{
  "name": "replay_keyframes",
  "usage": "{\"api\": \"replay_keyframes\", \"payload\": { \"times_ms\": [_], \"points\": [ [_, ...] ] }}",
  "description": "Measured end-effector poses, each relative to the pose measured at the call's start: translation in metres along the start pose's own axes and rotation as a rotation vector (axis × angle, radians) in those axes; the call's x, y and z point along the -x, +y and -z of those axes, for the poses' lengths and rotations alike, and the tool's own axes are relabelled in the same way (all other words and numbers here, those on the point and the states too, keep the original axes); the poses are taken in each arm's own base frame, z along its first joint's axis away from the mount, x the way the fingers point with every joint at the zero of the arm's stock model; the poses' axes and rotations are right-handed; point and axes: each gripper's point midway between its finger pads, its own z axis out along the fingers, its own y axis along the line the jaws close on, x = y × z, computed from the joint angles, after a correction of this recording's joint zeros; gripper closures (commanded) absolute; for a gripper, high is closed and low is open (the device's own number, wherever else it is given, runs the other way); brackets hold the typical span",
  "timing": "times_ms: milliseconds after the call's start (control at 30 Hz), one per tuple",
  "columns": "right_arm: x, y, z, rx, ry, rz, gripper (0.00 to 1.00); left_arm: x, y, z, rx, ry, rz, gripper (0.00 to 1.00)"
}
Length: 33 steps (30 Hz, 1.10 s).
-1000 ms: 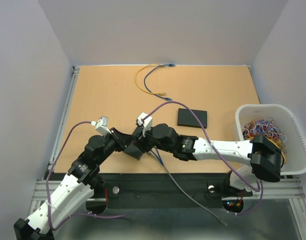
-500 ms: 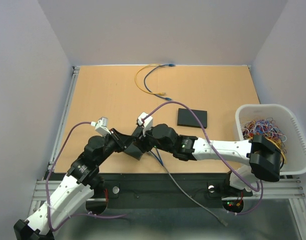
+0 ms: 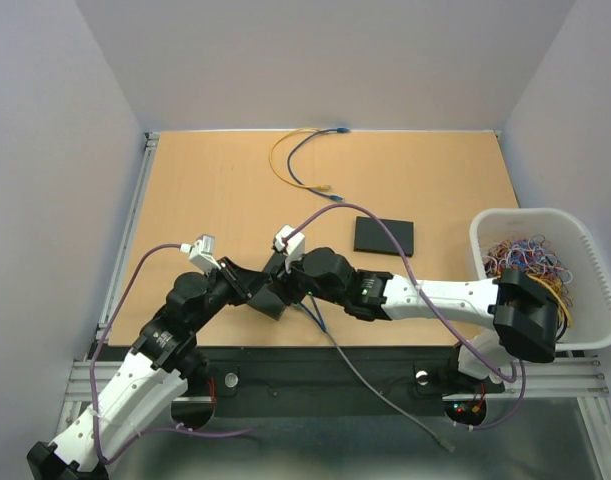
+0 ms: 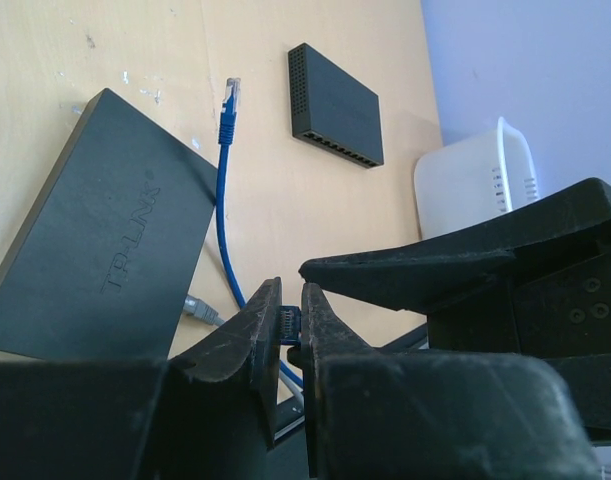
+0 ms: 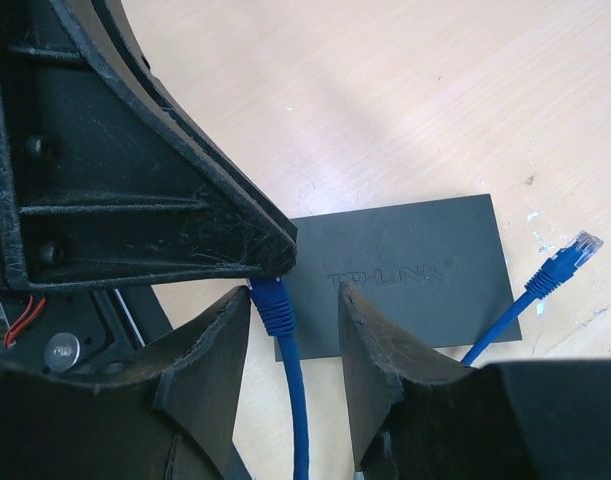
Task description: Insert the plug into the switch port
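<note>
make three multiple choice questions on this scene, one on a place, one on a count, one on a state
1. Where is the white basket?
A) at the right edge of the table
B) far left corner
C) between the arms

2. How many black boxes lie on the table?
A) one
B) two
C) four

3. What is the left gripper doing?
A) wide open, empty
B) shut on the blue plug
C) shut on the basket

Answers: 1 A, it stands at the far right of the overhead view. 2 B, one lies near, one farther off. 3 B, its fingers pinch the plug.
</note>
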Motion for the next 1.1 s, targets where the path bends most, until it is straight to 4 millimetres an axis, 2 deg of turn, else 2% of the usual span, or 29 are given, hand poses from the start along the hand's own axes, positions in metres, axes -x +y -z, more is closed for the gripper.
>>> {"api": "replay_keyframes", "payload": {
  "times_ms": [300, 800, 1000, 1100],
  "points": [
    [-0.015, 0.000, -0.008, 0.004, 0.037, 0.004, 0.57, -0.001, -0.001, 0.000, -0.007, 0.007, 0.000, 1.00],
    [-0.007, 0.002, -0.002, 0.017, 0.007, -0.003, 0.55, -0.002, -0.002, 0.001, -0.011, 0.010, 0.000, 1.00],
    [-0.004, 0.004, -0.002, 0.028, -0.002, -0.005, 0.58, -0.002, -0.002, 0.001, -0.011, 0.011, 0.000, 1.00],
    [-0.003, 0.005, -0.002, 0.032, -0.007, -0.007, 0.65, -0.002, -0.002, 0.001, -0.012, 0.010, 0.000, 1.00]
  ]
}}
